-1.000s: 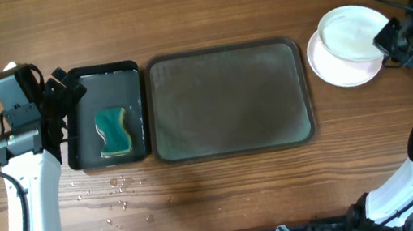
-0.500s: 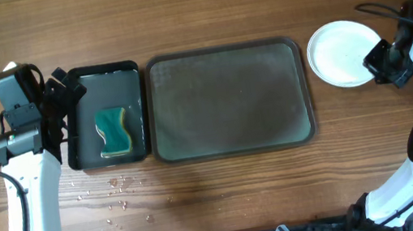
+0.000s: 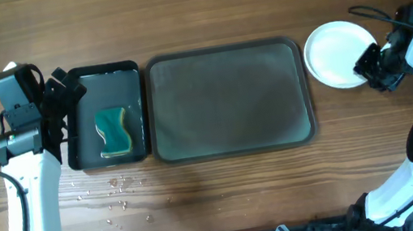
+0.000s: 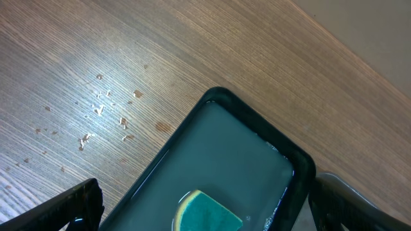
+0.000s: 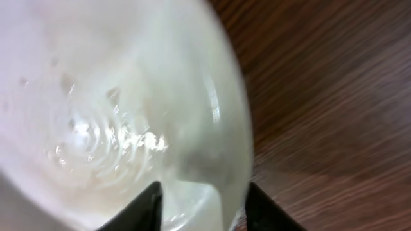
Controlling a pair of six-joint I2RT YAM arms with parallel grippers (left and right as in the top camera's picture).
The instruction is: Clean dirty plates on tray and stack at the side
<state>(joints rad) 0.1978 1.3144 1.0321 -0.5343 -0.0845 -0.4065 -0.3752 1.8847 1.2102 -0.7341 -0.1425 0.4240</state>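
White plates (image 3: 333, 54) lie stacked on the table to the right of the tray (image 3: 219, 50), which is dark grey-green and holds nothing. My right gripper (image 3: 369, 68) is at the stack's right edge. In the right wrist view its fingers (image 5: 153, 204) stand apart, and the wet rim of the top plate (image 5: 115, 96) lies loose between them. My left gripper (image 3: 63, 92) hangs wide open over the left end of a small black tray (image 3: 98, 73), holding nothing.
The black tray (image 4: 302, 167) holds water and a green-and-yellow sponge (image 3: 115, 132), which also shows in the left wrist view (image 4: 205, 215). Water drops (image 3: 115, 186) dot the wood in front of it. The right arm's cable loops above the plates.
The right gripper lowered a tilted plate flat onto the one beneath and shifted a little left. Its jaws then came apart on the rim. The left arm stayed still.
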